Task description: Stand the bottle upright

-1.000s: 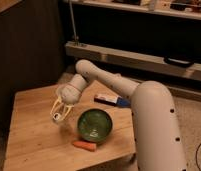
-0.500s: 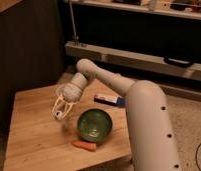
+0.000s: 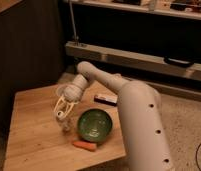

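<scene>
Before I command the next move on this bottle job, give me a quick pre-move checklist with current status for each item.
1. Claw position: well above the wooden table, left of the green bowl. Ok.
2. Bottle located: a pale shape right at the claw tips. Ok.
3. Bottle upright: cannot tell; the claw covers most of it.
4. Grip on bottle: held in the claw. Ok.
5. Gap to bowl: bottle sits close to the bowl's left rim, so any sideways move looks tight. Not ok.
6. Carrot out of the way: lies in front of the bowl, apart from the claw. Ok.
</scene>
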`<state>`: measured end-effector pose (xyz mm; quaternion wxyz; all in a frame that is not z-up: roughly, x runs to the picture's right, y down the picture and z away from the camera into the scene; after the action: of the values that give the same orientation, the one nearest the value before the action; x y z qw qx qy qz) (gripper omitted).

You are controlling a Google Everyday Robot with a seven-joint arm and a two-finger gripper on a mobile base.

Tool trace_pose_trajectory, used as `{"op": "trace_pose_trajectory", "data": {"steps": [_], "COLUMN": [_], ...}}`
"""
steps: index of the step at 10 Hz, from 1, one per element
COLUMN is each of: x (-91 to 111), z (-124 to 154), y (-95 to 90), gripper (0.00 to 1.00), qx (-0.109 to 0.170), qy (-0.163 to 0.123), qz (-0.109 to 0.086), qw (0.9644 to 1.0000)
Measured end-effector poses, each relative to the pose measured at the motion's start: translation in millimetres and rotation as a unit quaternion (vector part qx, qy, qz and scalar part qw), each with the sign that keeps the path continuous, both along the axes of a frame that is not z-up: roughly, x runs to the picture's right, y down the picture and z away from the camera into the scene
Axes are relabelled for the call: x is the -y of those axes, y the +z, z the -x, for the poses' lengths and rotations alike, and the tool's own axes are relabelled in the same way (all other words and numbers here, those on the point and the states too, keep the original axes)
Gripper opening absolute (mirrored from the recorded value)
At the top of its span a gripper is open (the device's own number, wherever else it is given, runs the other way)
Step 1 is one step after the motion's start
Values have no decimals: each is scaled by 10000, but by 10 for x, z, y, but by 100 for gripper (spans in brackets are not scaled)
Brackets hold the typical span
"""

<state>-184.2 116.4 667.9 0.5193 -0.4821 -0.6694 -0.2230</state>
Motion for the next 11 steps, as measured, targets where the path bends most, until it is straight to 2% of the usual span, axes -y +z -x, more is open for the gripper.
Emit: {"op": "trace_pose_trajectory", "data": {"steps": [2,3,4,7,9,11], "x": [4,2,-20,-80,-81,-82], "z": [-20,-32,-35,-19,-34,-30], "y": [4,7,23,51,67,65], "gripper": [13,16,22,55,63,63], "qx": [-37,-35,-31,18,-7,-4], "qy": [-130,-175,-188,-254,-261,-265], "qz": [23,56,94,210,208,208], "qw": [9999,9998,9998,9995,9994,9994]}}
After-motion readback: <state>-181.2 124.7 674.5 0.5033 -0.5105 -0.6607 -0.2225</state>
